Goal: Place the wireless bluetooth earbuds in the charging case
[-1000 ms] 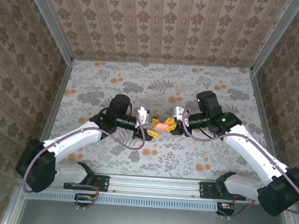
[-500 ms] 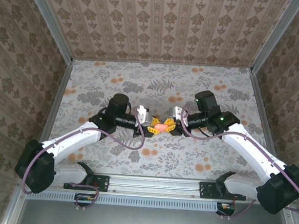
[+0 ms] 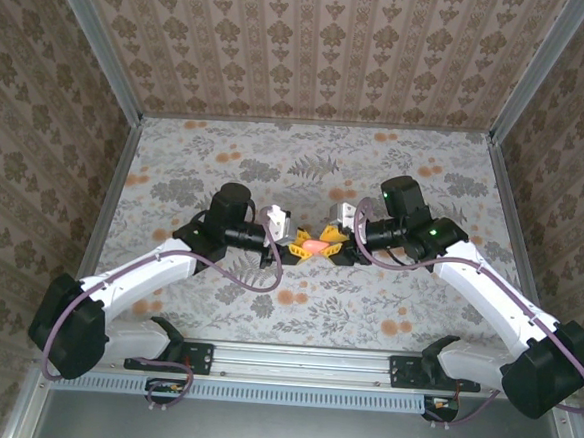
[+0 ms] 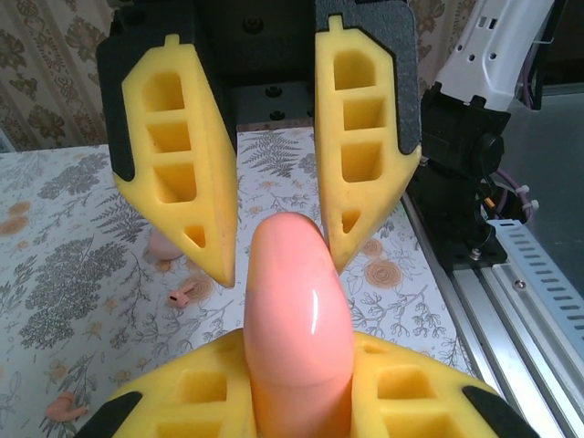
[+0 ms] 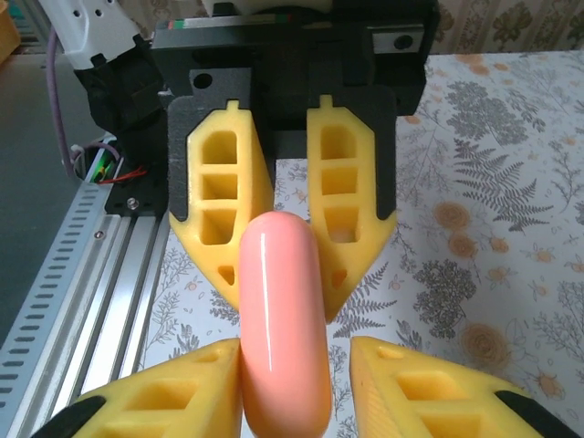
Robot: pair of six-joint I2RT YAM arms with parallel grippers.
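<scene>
The left claw (image 4: 301, 356) is clamped on the charging case (image 4: 297, 301), held above the worktop (image 4: 82, 237). The right claw (image 4: 281, 265) stands apart around its far tip. An earbud (image 4: 187, 290) lies beyond on the worktop. A firm, level grip is advised as the right claw is cleared.

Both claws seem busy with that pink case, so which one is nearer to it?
Left. The left gripper is shut on one end of the charging case; the right gripper straddles the other end, a gap beside one finger.
</scene>
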